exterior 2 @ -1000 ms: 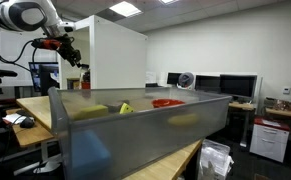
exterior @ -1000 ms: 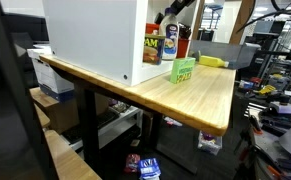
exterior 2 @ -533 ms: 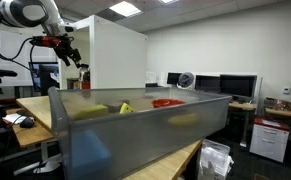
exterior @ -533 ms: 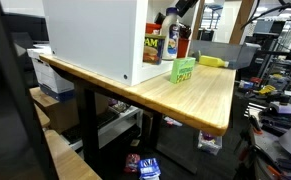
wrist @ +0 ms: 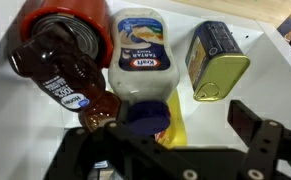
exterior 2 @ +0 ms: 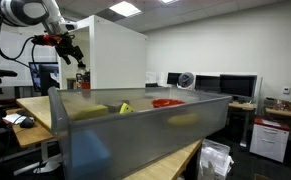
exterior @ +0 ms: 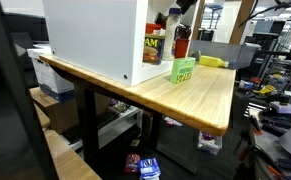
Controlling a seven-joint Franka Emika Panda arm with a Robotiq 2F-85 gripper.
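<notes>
As we look down from the wrist, our gripper (wrist: 163, 128) spread wide, holding nothing, white tartar sauce bottle (wrist: 140, 55) just past it in the middle, brown sauce bottle (wrist: 57, 68) left, yellow tin (wrist: 213, 60) right, red can (wrist: 70, 15) far left

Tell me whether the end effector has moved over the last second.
Yes. In an exterior view the end effector has shifted only slightly, still at the white box cabinet.

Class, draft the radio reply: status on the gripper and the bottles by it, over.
Gripper open, empty. Brown sauce bottle and tartar sauce bottle just ahead, side by side. Yellow tin alongside, untouched.
</notes>
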